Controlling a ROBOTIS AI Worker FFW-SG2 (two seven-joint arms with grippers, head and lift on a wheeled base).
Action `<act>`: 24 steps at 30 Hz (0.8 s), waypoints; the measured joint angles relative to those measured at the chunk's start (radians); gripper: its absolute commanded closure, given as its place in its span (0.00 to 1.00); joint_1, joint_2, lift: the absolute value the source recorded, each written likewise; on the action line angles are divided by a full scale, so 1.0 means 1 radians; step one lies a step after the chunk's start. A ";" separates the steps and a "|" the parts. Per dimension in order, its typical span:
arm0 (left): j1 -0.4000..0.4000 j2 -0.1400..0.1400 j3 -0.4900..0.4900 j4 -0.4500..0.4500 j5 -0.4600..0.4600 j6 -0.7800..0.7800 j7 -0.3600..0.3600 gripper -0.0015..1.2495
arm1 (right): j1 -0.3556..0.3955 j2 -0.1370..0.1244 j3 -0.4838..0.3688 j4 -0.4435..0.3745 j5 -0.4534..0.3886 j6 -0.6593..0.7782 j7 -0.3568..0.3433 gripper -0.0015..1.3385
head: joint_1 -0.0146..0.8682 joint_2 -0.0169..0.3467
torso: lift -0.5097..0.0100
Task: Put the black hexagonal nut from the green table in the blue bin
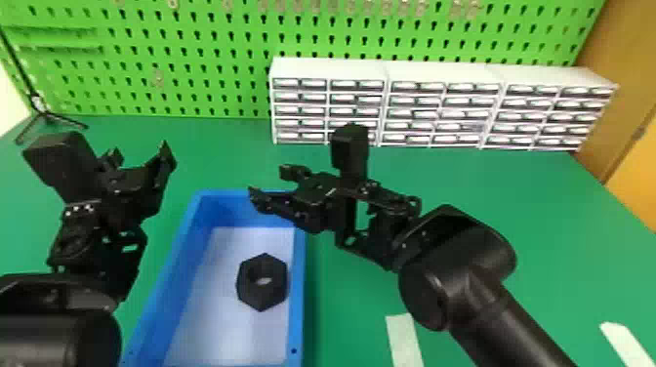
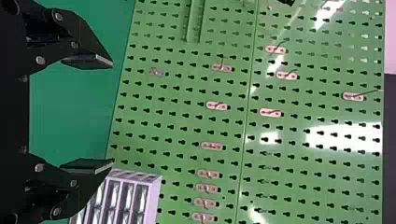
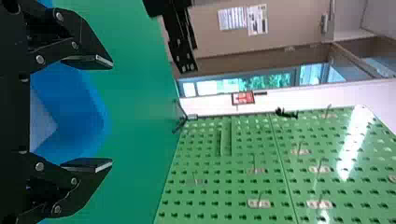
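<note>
right claw gapes in wrist view; head view shows nut in bin.

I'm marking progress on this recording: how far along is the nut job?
The black hexagonal nut lies inside the blue bin, so the placing looks done. Nothing is in hand: the left gripper and right gripper are open and empty. No task step appears left.

You get bright head view, soft shadow beside blue bin. You see white glare streaking glossy pegboard in both wrist views, bright windows in right one.
</note>
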 measured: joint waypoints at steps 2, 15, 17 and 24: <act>0.002 0.000 0.002 0.000 0.001 0.000 0.000 0.40 | 0.013 0.004 -0.031 -0.005 0.017 0.000 0.001 0.39 | 0.80 0.07 | 0.79; 0.005 0.000 0.011 0.000 0.004 0.000 0.000 0.40 | 0.117 0.040 -0.262 -0.056 0.119 0.000 0.003 0.39 | 0.80 0.07 | 0.79; 0.006 0.000 0.013 -0.001 0.004 0.000 0.000 0.40 | 0.134 0.049 -0.303 -0.061 0.131 0.000 0.003 0.39 | 0.80 0.07 | 0.79; 0.006 0.000 0.019 -0.001 0.004 0.000 0.001 0.40 | 0.191 0.080 -0.441 -0.083 0.177 -0.002 0.003 0.39 | 0.80 0.07 | 0.79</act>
